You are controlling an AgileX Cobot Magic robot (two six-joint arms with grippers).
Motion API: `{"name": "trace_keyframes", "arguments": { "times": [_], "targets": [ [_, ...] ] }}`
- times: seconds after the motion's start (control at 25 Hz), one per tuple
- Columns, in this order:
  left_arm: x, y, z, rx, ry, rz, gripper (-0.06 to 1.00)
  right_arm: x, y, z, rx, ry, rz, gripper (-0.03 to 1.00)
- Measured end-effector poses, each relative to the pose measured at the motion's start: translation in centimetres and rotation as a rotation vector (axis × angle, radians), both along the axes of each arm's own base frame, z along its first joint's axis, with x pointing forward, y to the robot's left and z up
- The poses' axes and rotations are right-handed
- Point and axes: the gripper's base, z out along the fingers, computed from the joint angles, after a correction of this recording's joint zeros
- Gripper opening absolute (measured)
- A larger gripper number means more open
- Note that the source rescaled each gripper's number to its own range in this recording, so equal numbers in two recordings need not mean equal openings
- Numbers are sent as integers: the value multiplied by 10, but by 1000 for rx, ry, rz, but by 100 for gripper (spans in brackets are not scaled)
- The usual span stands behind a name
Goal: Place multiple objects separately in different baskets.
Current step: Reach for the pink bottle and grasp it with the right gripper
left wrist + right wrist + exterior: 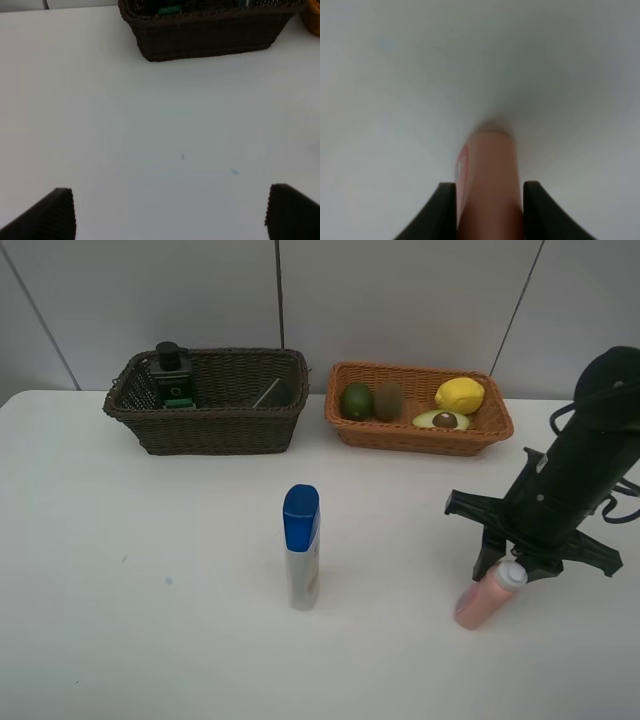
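Pink bottle [490,190] right in the grip. The right gripper [508,562] has its two black fingers [445,215] pressed against either side of it, clamped on the upper body just under the white cap. From the high camera the bottle leans away from the gripper at a slant, its base apparently down on the white table [150,590]; whether it has cleared the surface I cannot tell.

So the step in hand, as I read it, is the pick-up of this bottle: hold made, lift not yet done.

Out to the gripper's side, well apart, the blue-capped bottle [302,545] stands upright and untouched, waiting its turn. The left gripper [170,215] hangs over bare table, jaws wide apart and holding nothing.

Beyond the right gripper, nearest, sits the orange basket [420,435] with the avocado [357,401], kiwi [388,400], halved avocado [441,420] and lemon [460,395] inside. Farther off across the table is the dark basket [205,430], with the pump bottle [173,375] standing in its far corner.

Fruit in one, a bottle in the other, so my guess is that the pink one belongs in the dark basket. That calls for a straight lift first, then a long carry across, high enough to clear the upright blue-capped bottle and the basket's rim. With the grip so near the cap, the body could swing.
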Motion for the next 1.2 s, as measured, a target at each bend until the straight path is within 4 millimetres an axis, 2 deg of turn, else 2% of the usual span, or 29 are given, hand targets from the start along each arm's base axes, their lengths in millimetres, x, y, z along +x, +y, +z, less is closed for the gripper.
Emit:
{"name": "trace_keyframes", "arguments": {
  "times": [0.96, 1.2],
  "targets": [
    [0, 0, 0, 0, 0, 0, 100, -5, -1, 0, -9, 50, 30, 0],
    [0, 0, 0, 0, 0, 0, 100, 3, 2, 9, 6, 37, 46, 0]
  ]
}}
